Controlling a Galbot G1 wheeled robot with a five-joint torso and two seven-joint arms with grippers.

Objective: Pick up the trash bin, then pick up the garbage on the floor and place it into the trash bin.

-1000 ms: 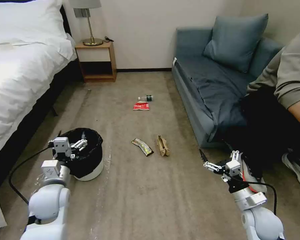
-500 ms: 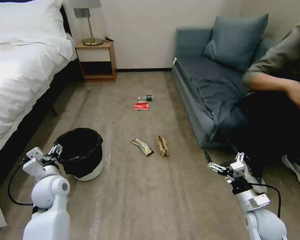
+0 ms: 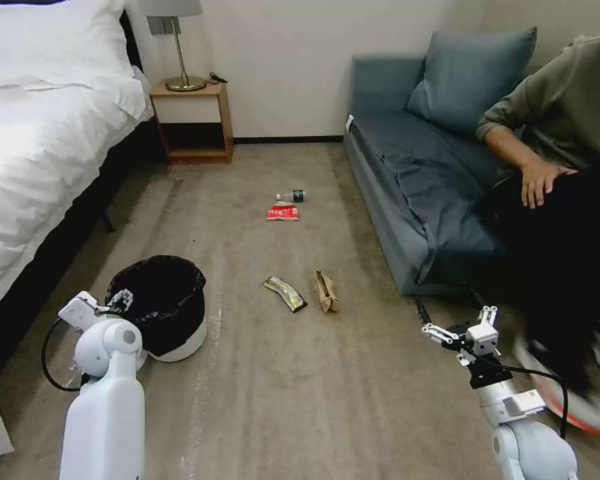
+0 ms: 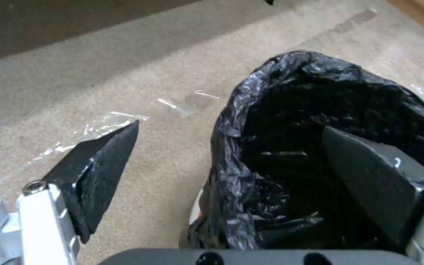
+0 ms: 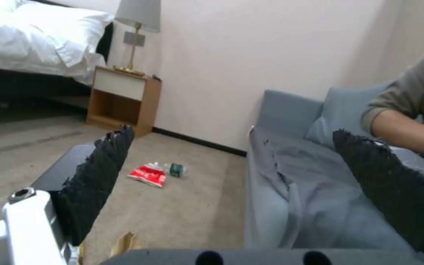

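L gripper [image 4: 232, 162] spread, straddling bin [image 3: 173, 313] rim: one finger inside bag, one outside on bed side. Bin on carpet by bed. I judge L arm much nearer; R gripper [image 3: 463, 327] spread, idle near sofa.

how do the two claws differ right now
The left claw sits at the bin, one finger inside the black bag, the other outside; the right claw hangs over bare carpet by the sofa, near nothing. The left arm reaches forward and down; the right reaches forward. Both are open and hold nothing.
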